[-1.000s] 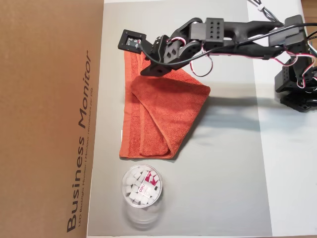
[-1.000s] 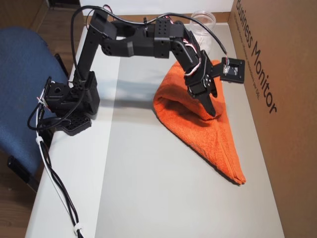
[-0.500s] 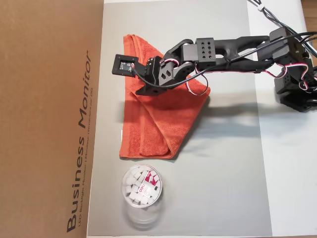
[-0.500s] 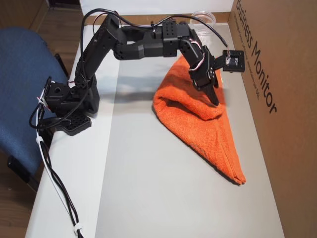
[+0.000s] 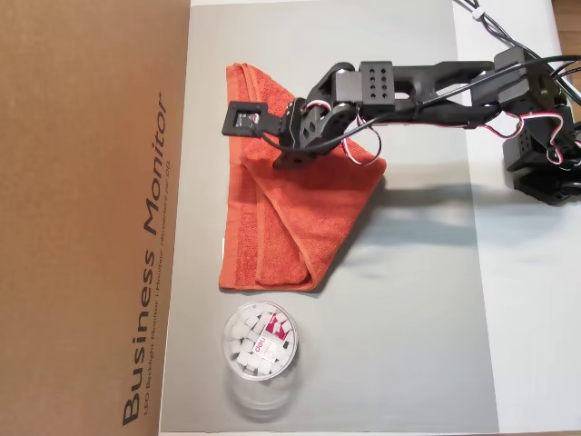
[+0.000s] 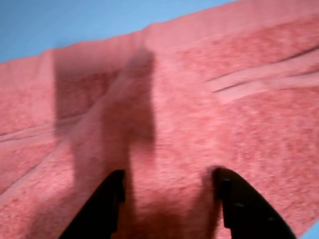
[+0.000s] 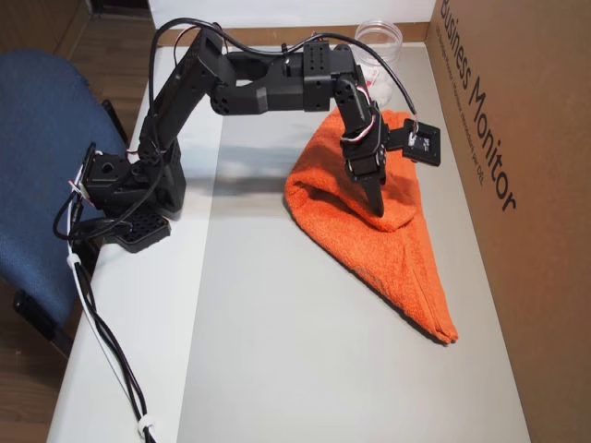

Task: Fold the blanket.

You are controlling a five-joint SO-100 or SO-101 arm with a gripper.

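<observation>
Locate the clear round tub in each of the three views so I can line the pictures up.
An overhead view: the clear round tub sits low and left of centre, just below the blanket.
Wrist view: not in it; the blanket fills nearly everything.
An overhead view: the tub is at the top edge, beyond the blanket.
Shared landmark: the "Business Monitor" cardboard box, beside the tub in both overhead views.

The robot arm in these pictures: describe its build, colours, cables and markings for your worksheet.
The arm is matte black plastic in blocky segments, with rows of small round holes on the joint housings. Red-and-white wires loop along it. A small square black camera module sticks out beside the wrist. The end effector has two black tapered fingers. No printed markings are visible.
</observation>
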